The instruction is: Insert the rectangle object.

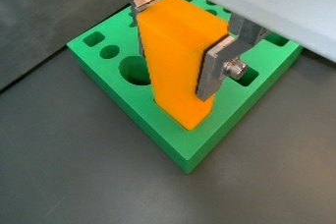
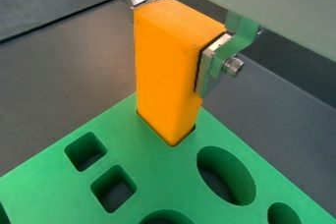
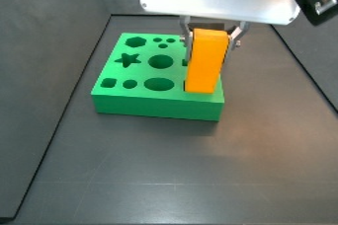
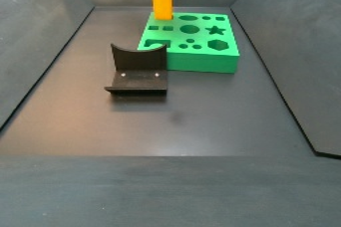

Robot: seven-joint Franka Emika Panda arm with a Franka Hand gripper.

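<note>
The rectangle object [image 1: 178, 61], a long plain orange bar, stands upright between the fingers of my gripper [image 1: 178, 31]. The gripper is shut on its upper part. The bar's lower end meets the top of the green block [image 1: 171, 140] at one corner. I cannot tell whether it has entered a hole. Both wrist views show the bar [image 2: 171, 71], the gripper [image 2: 178, 31] and the block [image 2: 157, 184]. In a side view the bar [image 3: 205, 61] is at the block's [image 3: 152, 96] right edge under the gripper [image 3: 211, 34]. It also shows in a side view [image 4: 162, 0].
The green block [image 4: 200, 47] has several shaped holes: round ones, square ones and a star [image 3: 128, 60]. The dark fixture [image 4: 136, 69] stands on the floor beside the block. Raised dark walls [image 4: 54, 62] border the floor.
</note>
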